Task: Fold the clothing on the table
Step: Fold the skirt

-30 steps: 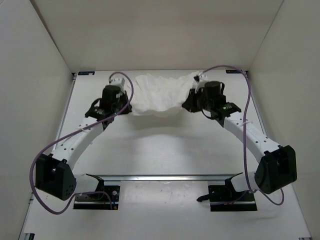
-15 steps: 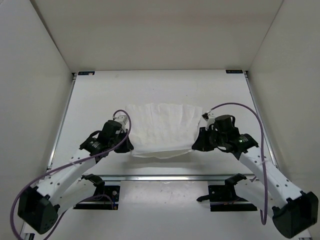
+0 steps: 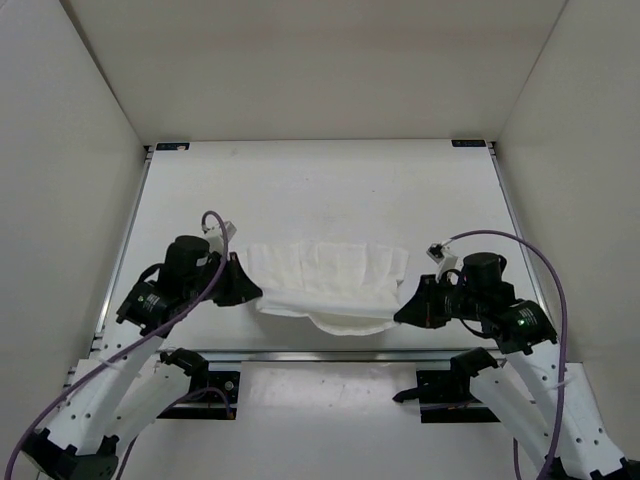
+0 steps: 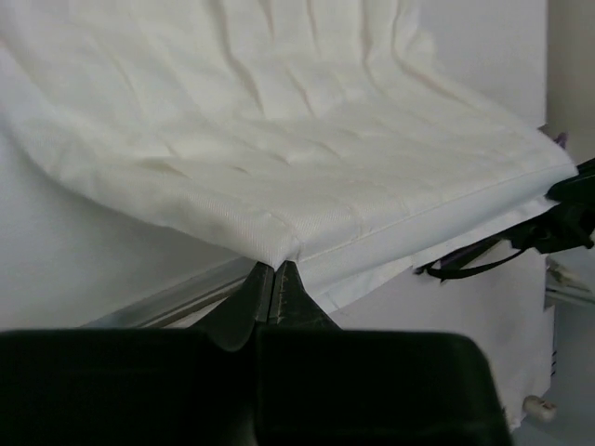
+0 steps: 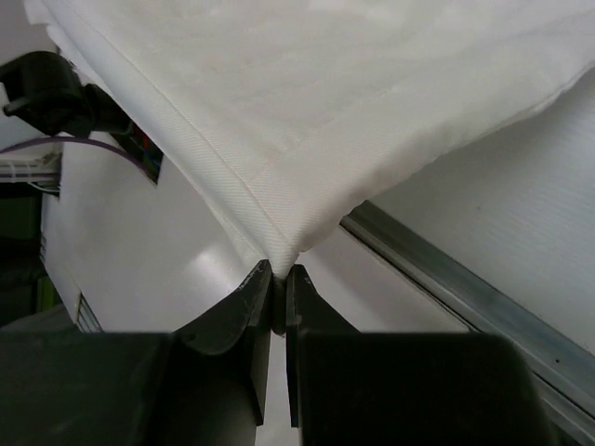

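The clothing (image 3: 325,278), a white ribbed cloth, hangs stretched between both grippers above the near part of the table (image 3: 320,190). Its lower layer sags toward the front rail. My left gripper (image 3: 252,291) is shut on the cloth's left corner; in the left wrist view the gripper (image 4: 273,267) pinches that corner of the clothing (image 4: 279,139). My right gripper (image 3: 403,312) is shut on the right corner; in the right wrist view the gripper (image 5: 278,273) clamps the hemmed tip of the clothing (image 5: 353,84).
A silver rail (image 3: 320,354) runs along the near edge, with both arm bases (image 3: 460,385) on its near side. Black corner brackets (image 3: 172,147) mark the table's far corners. White walls enclose the left, right and back sides.
Both grippers have pulled the cloth from the table's far edge toward the near rail, holding its corners throughout. The cloth now hangs doubled just above the front of the table.
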`<state>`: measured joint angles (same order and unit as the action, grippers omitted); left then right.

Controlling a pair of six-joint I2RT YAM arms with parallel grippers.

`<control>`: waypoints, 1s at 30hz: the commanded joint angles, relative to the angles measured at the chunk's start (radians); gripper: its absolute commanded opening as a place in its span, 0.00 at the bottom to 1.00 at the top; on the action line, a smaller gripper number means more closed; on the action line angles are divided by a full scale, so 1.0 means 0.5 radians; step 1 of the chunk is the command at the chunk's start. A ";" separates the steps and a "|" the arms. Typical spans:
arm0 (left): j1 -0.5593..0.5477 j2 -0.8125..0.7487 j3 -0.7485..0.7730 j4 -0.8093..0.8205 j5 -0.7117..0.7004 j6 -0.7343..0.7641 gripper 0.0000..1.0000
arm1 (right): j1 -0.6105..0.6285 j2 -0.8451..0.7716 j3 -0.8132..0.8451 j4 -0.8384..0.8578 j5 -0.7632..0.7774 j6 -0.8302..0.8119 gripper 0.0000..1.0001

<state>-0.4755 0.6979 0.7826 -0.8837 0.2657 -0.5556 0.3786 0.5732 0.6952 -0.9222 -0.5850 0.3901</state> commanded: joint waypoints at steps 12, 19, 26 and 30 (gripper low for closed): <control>0.534 0.776 -0.004 1.061 0.030 -0.088 0.00 | -0.650 0.954 0.119 1.181 -0.370 0.027 0.00; 0.586 1.034 0.045 1.194 0.070 -0.097 0.00 | -0.589 1.363 0.275 1.384 -0.358 0.036 0.00; 0.571 0.899 0.214 0.985 -0.010 -0.027 0.00 | -0.555 1.140 0.484 1.056 -0.152 -0.133 0.00; 0.515 0.752 0.279 0.826 -0.010 -0.006 0.00 | -0.509 0.919 0.469 0.848 -0.103 -0.167 0.00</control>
<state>-0.2211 1.1500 0.8738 -0.3943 0.3561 -0.5953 0.1207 1.1263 0.8997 -0.4141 -0.7200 0.3565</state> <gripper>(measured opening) 0.022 0.053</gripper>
